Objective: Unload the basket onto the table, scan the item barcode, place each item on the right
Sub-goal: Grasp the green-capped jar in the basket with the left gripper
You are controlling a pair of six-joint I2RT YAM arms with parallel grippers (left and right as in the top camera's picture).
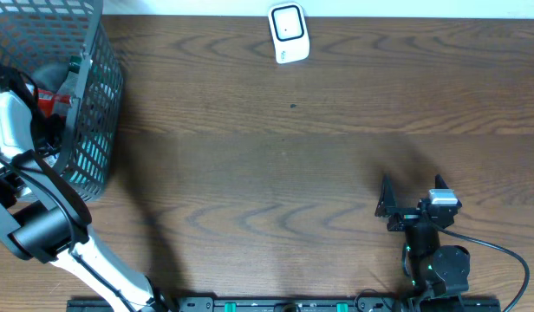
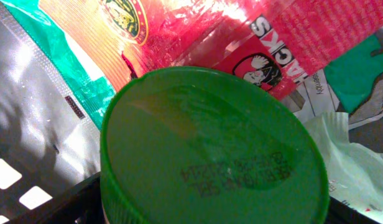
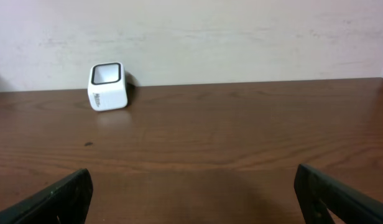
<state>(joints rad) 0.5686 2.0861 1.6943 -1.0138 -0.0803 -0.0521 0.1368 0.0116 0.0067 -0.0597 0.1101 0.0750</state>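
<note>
Left arm bent up from the near left corner, wrist dipped into the wire basket, left gripper inside and open, green-lidded tub in the basket close under it against red snack packets, right gripper low near the front right edge, jaws wide and empty, bare table stretching to the white scanner at the far edge

red packet: "ACKS" in white, sideways | green lid: printed code, illegible

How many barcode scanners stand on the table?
1. The white scanner stands at the far edge of the table, near the middle; the basket could hide more.
</note>
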